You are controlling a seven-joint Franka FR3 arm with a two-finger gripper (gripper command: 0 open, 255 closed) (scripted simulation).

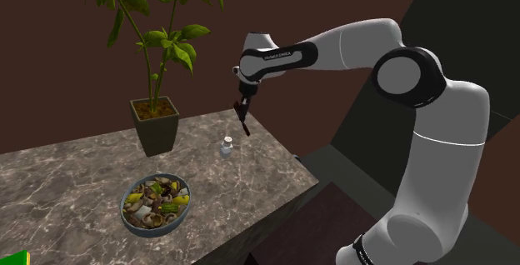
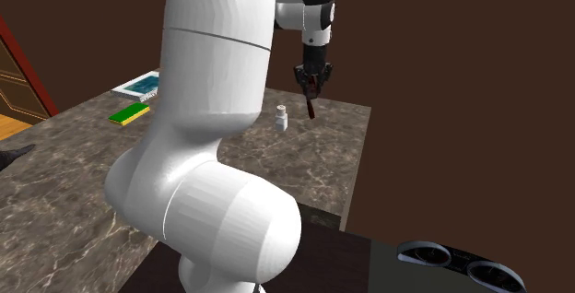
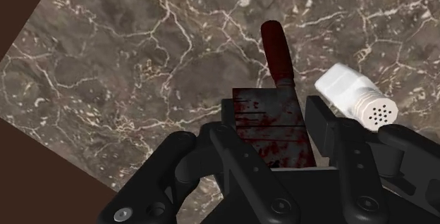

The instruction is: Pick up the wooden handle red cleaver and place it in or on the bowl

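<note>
Dark red cleaver (image 3: 275, 82) hangs pinched tight in the black gripper (image 3: 271, 120), up off the counter (image 1: 75, 167). The bowl (image 1: 143, 231) sits lower down, well apart from the gripper. A white shaker (image 3: 352, 96) stands just below it; a low swing might knock that over.

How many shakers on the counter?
1. The small white shaker stands on the brown marble counter near the hanging dark red cleaver; the dark plant pot could hide another.

A potted plant (image 1: 156, 127) and a white shaker (image 1: 227, 146) (upright) stand apart on the marble counter (image 1: 71, 172).
</note>
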